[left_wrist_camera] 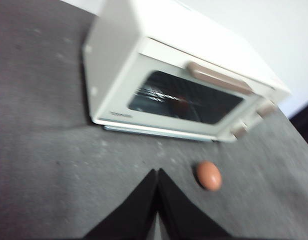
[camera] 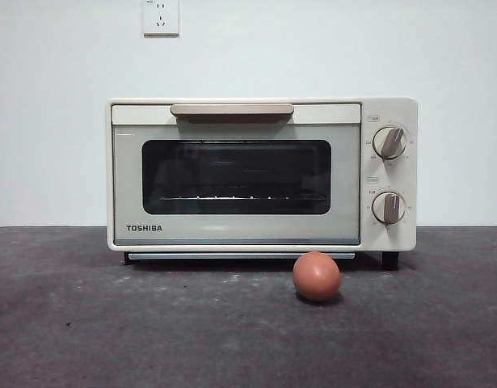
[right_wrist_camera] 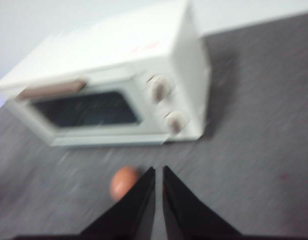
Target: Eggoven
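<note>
1. Egg (camera: 317,276) lies on the dark counter (camera: 86,323), just in front of the oven (camera: 232,174) and below the right end of its door, under the two knobs' side.
2. Oven door is shut, its beige handle (camera: 232,109) along the top edge; the glass shows an empty rack inside.
3. Left hand (left_wrist_camera: 157,175) hovers above the counter with its jaws pressed together, holding nothing. In its wrist view the egg (left_wrist_camera: 209,175) sits just beside the tips, a little ahead and off to one side.
4. Right hand (right_wrist_camera: 159,172) also has its jaws nearly together, only a thin slit between them, and it is empty. Its view is blurred, but the egg (right_wrist_camera: 124,182) shows close against the tips, on the handle side of them.
5. Neither arm appears in the front view.
6. Both hands look about equally near the egg; I cannot say which is nearer. The egg's long axis points roughly toward the oven front.
7. Judged from this, nothing is done yet: the door likely needs opening by its handle, and one hand must spread before it can take the egg.
</note>
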Controlling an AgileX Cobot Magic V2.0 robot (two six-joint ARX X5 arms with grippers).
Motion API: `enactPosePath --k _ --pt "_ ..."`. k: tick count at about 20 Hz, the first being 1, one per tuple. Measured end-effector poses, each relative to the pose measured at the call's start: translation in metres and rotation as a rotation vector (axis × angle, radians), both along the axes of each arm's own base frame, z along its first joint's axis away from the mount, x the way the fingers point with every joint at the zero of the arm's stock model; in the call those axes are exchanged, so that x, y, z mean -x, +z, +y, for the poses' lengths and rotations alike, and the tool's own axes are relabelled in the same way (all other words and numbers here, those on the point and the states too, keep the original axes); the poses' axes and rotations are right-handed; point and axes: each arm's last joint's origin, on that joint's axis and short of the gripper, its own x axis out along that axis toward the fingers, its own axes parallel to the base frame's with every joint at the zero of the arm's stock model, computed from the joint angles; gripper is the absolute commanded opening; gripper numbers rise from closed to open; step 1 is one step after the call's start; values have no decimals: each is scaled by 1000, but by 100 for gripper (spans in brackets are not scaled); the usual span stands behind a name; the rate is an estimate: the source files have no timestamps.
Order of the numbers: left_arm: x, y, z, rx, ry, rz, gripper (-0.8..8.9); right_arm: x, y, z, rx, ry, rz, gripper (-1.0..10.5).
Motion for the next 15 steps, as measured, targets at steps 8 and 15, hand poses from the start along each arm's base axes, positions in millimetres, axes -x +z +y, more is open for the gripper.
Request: enactPosePath --k 8,15 --pt "7 25 -5 -29 -188 83 7 -6 17 9 37 282 249 5" --pt "11 24 -7 -72 -256 185 7 -7 10 12 92 378 317 5"
